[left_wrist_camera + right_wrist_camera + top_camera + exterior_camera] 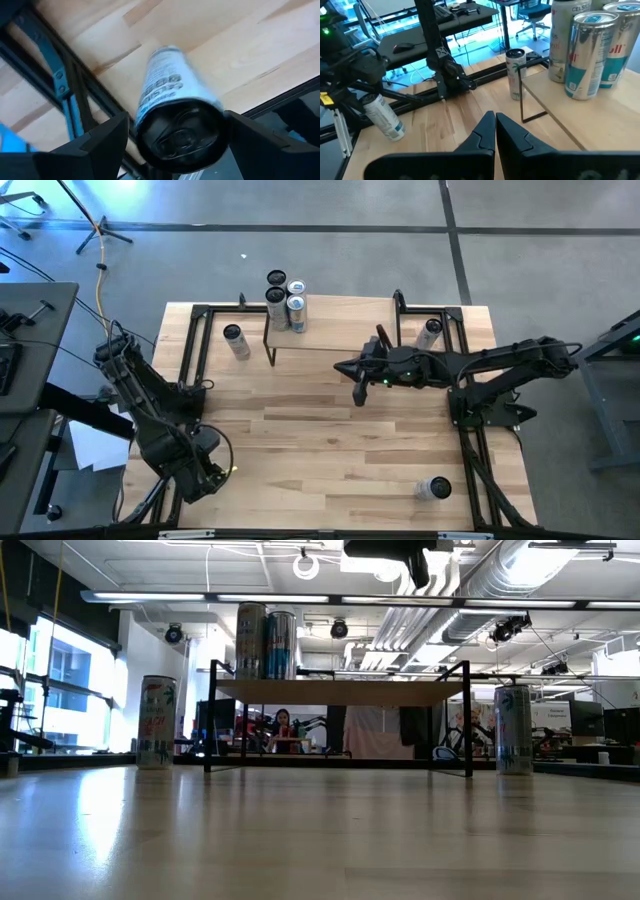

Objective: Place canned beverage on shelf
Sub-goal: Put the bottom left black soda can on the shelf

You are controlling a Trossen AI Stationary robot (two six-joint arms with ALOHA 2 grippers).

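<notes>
**Can standing upright at the table's near-left corner**

In the high view the left gripper [205,470] hides its can [175,120] — only the wrist views show it, base on the table. The can stands between the two open fingers [97,145], not yet gripped, dark top towards the wrist camera. The right gripper [358,392], fingers closed and empty, hovers beside the shelf [340,325], which carries four cans [284,302].
</notes>
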